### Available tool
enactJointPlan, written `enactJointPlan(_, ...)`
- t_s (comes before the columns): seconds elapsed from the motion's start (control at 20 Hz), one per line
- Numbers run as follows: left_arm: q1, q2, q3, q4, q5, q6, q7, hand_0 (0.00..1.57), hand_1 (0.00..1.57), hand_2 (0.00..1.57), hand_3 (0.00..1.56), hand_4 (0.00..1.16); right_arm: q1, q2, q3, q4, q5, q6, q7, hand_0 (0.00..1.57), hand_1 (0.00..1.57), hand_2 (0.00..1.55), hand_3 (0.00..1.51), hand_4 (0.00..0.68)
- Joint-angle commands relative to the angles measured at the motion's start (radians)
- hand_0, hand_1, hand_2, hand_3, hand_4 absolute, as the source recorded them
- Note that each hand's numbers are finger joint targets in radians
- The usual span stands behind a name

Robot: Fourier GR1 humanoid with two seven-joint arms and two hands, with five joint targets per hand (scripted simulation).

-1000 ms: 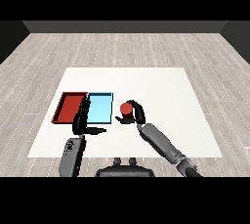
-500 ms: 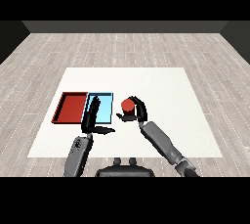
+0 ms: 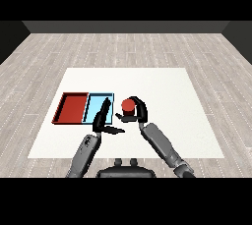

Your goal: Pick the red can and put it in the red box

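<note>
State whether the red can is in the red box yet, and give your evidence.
Out. The red can sits in the right hand, right of the light blue tray; the red tray holds nothing.

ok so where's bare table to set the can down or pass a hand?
Bare white table runs wide to the right of the right hand and behind both trays. The red tray holds nothing. It is crowded at front centre: the left hand reaches over the light blue tray, close beside the red can in the right hand.

Red can (image 3: 128, 104), red tray (image 3: 72, 108)
</note>
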Motion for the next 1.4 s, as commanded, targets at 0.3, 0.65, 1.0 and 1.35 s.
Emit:
enactJointPlan(0.3, -0.065, 0.000, -0.053, 0.146, 0.073, 0.018, -0.037, 0.00, 0.00, 0.00, 0.00, 0.00, 0.018, 0.032, -0.035, 0.040, 0.021, 0.053, -0.038, 1.46, 1.46, 1.45, 1.38, 0.634)
enactJointPlan(0.65, -0.197, 0.000, -0.069, 0.314, 0.135, 0.056, -0.092, 0.00, 0.00, 0.00, 0.00, 0.00, -0.001, 0.032, -0.006, -0.060, 0.063, 0.004, 0.065, 1.45, 1.45, 1.43, 1.38, 0.641)
enactJointPlan(1.0, -0.118, 0.000, -0.170, 0.294, 0.188, 0.079, -0.140, 0.00, 0.00, 0.00, 0.00, 0.00, -0.036, 0.032, 0.082, -0.021, -0.042, -0.049, 0.011, 1.45, 1.45, 1.44, 1.38, 0.624)
enactJointPlan(1.35, -0.218, 0.000, -0.175, 0.290, 0.212, 0.105, -0.070, 0.00, 0.00, 0.00, 0.00, 0.00, -0.052, 0.032, 0.124, -0.005, -0.081, -0.062, -0.011, 1.49, 1.49, 1.45, 1.38, 0.617)
